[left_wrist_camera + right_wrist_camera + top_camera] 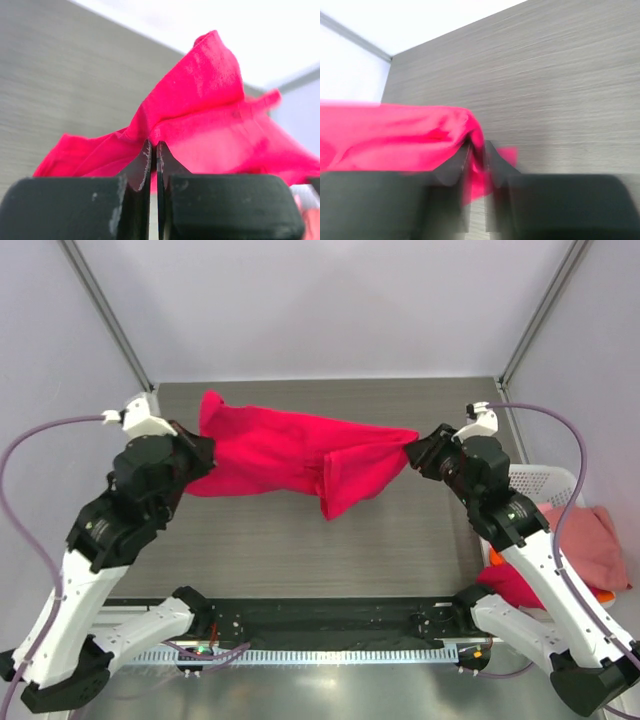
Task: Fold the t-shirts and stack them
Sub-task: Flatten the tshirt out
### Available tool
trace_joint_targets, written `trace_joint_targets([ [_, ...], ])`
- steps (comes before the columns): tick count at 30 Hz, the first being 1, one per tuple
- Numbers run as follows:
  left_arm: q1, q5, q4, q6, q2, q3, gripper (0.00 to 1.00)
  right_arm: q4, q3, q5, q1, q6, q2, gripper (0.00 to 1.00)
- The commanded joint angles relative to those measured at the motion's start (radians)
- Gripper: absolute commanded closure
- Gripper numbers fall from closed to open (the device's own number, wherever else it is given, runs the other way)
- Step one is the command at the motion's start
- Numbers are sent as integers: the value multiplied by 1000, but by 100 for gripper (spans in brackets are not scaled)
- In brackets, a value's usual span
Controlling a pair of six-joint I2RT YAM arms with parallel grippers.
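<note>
One t-shirt [270,450], edges pinched, left end effector [207,456], right end effector [411,451], over table [300,555]

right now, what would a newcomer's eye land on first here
The crimson t-shirt, strung across the middle of the table between the left pincer and the right pincer, each pinching one end. Next, the salmon-pink shirt bunched at the white basket by the right edge.
</note>
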Motion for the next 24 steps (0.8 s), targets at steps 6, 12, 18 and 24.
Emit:
trace_joint_targets([
  [6,4,-32,-30,34,-11,-104,100,-11,-74,-76,-3,-47,61,32],
  [12,4,-53,18,21,21,-221,100,92,-217,-204,210,-78,102,34],
  [18,6,-129,-21,15,47,-218,100,127,-287,-111,438,-34,205,33],
  [24,6,-178,-60,-11,43,-212,100,104,-329,31,549,51,324,36],
])
